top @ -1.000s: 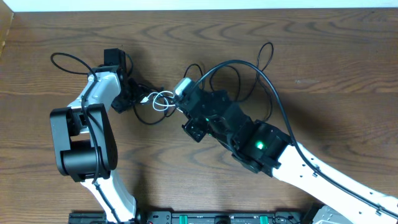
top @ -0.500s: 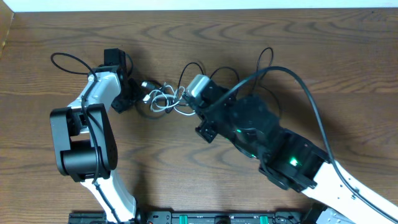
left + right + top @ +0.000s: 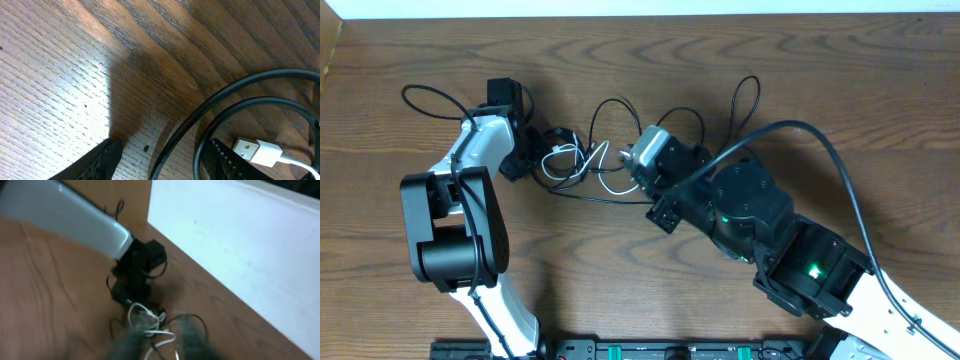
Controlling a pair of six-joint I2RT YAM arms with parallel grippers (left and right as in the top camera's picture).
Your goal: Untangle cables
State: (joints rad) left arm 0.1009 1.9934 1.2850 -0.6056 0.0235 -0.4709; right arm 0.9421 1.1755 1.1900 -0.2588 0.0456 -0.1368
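Observation:
The cables lie tangled at mid-table: a white cable in loose loops and thin black cables looping off to the right. My left gripper stands open at the tangle's left end. In the left wrist view a black cable runs between its fingers, with a white plug just outside the right one. My right gripper is at the tangle's right side. The right wrist view is blurred, but it shows the right gripper with jaws apart and white cable lying between them.
A thick black cable arches over my right arm, and another loops off the left arm. A white wall borders the table's far edge. My left arm fills the upper left of the right wrist view.
My right arm has drawn back to the right, stretching the white loops out, and its jaws have parted from shut. The left arm has not moved.

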